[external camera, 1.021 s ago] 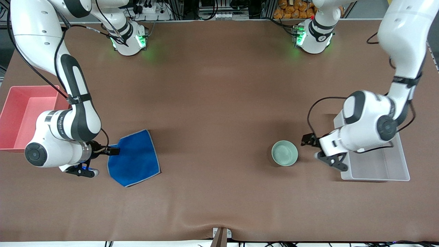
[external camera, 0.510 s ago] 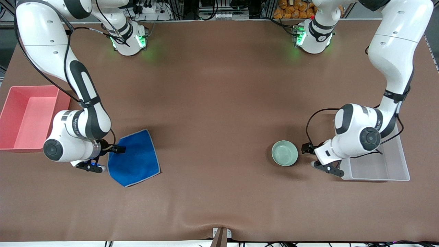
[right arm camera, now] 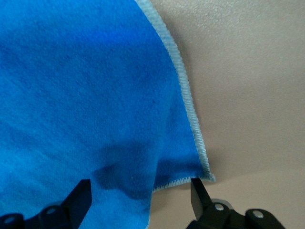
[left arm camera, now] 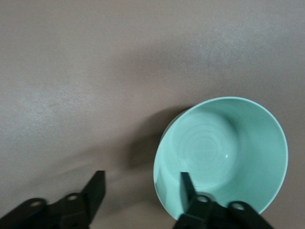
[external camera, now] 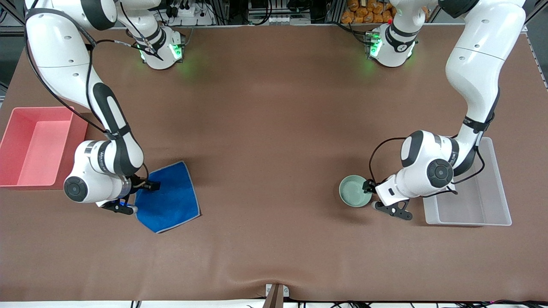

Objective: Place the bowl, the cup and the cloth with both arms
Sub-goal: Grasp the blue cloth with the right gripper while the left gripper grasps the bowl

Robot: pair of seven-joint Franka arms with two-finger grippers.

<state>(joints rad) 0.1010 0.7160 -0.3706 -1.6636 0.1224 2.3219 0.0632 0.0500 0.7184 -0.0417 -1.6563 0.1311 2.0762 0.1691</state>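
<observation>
Nothing looks placed yet: the open left gripper point(left arm camera: 138, 191) straddles the bowl's point(external camera: 354, 191) three-o'clock rim, the open right gripper point(right arm camera: 138, 198) brackets the cloth's point(external camera: 169, 199) nine-o'clock corner; no cup shows.

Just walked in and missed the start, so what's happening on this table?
Both arms are closing in to grasp. The left gripper, open, straddles the rim of the bowl beside the clear tray. The right gripper, open, is at a corner of the cloth near the pink bin. Nothing is lifted yet.
</observation>
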